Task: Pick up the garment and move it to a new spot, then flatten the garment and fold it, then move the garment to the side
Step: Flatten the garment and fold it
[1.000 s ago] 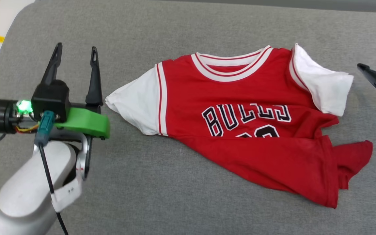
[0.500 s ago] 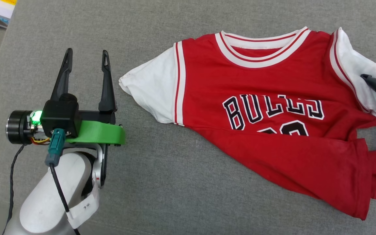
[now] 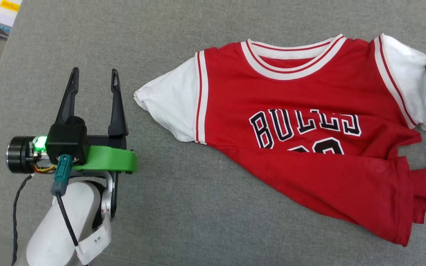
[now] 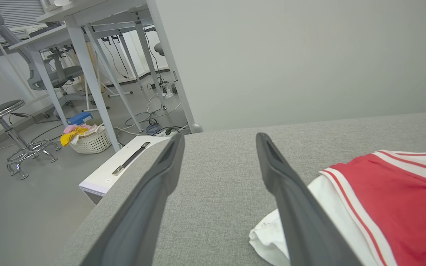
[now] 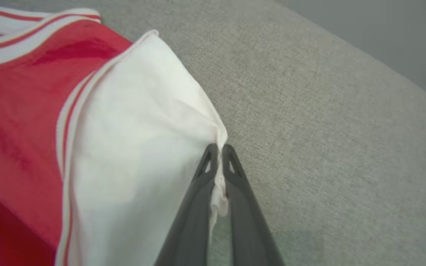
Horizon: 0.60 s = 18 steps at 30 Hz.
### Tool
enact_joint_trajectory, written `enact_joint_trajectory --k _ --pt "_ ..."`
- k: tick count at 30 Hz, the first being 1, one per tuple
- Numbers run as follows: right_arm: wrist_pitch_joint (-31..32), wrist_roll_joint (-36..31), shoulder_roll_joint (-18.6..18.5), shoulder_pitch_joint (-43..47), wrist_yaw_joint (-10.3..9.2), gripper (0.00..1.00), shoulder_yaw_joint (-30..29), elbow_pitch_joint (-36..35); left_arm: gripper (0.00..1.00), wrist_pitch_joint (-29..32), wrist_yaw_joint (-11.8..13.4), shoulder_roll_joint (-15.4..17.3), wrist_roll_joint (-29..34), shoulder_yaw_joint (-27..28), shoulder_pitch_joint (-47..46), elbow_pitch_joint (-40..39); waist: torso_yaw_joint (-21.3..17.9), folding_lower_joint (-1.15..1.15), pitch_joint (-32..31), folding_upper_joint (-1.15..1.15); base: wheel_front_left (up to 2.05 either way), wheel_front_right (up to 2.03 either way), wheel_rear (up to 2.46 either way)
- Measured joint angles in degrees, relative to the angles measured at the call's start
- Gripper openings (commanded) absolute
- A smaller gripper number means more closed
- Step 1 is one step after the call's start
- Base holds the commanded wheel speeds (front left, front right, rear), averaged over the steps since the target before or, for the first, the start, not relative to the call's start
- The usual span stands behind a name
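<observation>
Whereas a second ago the right gripper stood spread and clear of the red Bulls jersey, its fingers are now clenched on the outer edge of the jersey's right white sleeve, with a fold of white cloth pinched between them. The head camera has also shifted in that interval, so the jersey's apparent displacement is not taken as movement.

Assessment: the pick-up grasp looks made on one side only. Lifting from this single point would likely drag and bunch the cloth.

The jersey lies front-up on the grey upholstered surface, not yet flat: its lower hem is turned up over the number and crumpled toward the right.

The left gripper is released, jaws wide, just beside the jersey's left white sleeve and touching nothing.

The right wrist view confirms the pinch, which the head view shows at its edge as a mere dark tip against the sleeve. The left wrist view adds a laundry basket on the floor, well apart from the jersey.
</observation>
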Motion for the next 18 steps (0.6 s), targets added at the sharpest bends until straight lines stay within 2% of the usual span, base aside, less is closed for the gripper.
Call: enact_joint_trajectory --k 4,9,13,18 --pt "-3.15 1.65 -4.43 0.48 0.00 0.00 -2.31 -1.64 1.00 0.00 -0.99 -0.63 0.93 1.37 1.56 0.49 -0.79 0.00 -1.56 0.00 0.00 0.00 0.00" --pt "-4.64 3.54 -8.77 5.56 0.00 0.00 -5.00 -2.02 1.00 0.00 -2.52 -1.10 1.53 2.85 3.06 0.86 -1.86 0.00 -3.14 0.00 0.00 0.00 0.00" --pt "-4.22 4.43 -9.43 10.17 0.00 0.00 -6.57 -0.82 1.00 0.00 -3.35 -1.35 2.12 3.64 3.88 1.14 -2.60 0.00 -3.82 0.00 0.00 0.00 0.00" --pt "-3.18 5.33 -7.28 15.17 0.00 0.00 -8.49 4.67 1.00 0.00 -4.79 -2.20 3.00 4.15 4.02 1.89 -3.11 0.00 -3.70 0.00 0.00 0.00 0.00"
